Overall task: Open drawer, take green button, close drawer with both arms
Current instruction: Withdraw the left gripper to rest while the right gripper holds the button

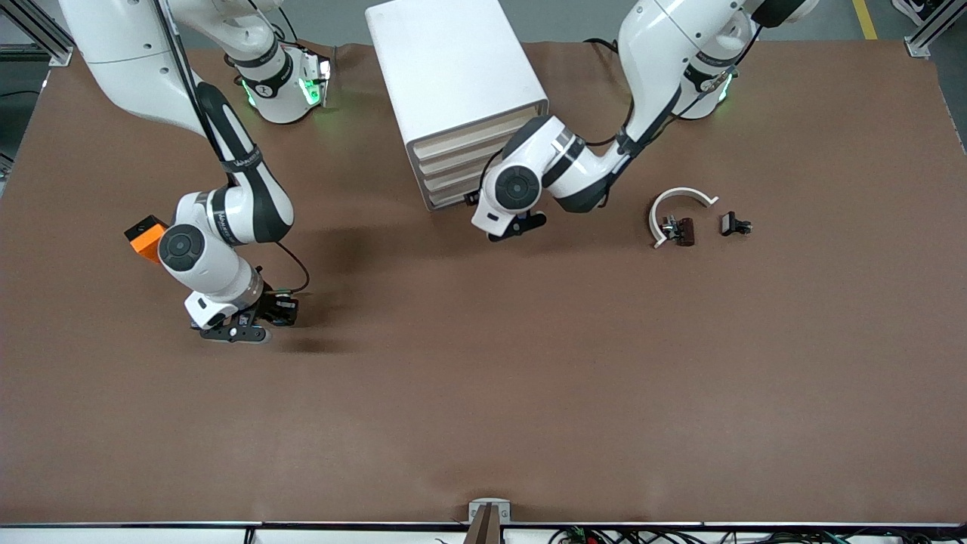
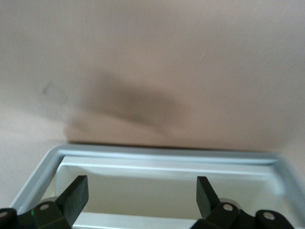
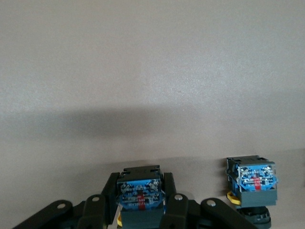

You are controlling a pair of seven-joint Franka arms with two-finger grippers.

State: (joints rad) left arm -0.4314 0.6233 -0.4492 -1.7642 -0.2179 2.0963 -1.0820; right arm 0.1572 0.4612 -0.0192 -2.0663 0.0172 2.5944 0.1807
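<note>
My right gripper (image 1: 261,321) is low over the table toward the right arm's end, shut on a button (image 3: 140,193) with a black and blue body. Its cap is hidden, with only a yellowish edge showing beneath. The fingers (image 3: 174,205) press both sides of it. My left gripper (image 1: 514,225) is open, in front of the lower drawers of the white cabinet (image 1: 453,60). The drawer (image 1: 453,183), third from the top, looks level with the other fronts. In the left wrist view its white rim (image 2: 167,155) lies between my open left gripper's (image 2: 141,188) fingers.
A second button with a black and blue body (image 3: 251,183) stands on the table beside the held one. An orange block (image 1: 147,236) lies beside the right arm. A white curved piece (image 1: 680,202), a dark brown part (image 1: 684,231) and a small black clip (image 1: 733,224) lie toward the left arm's end.
</note>
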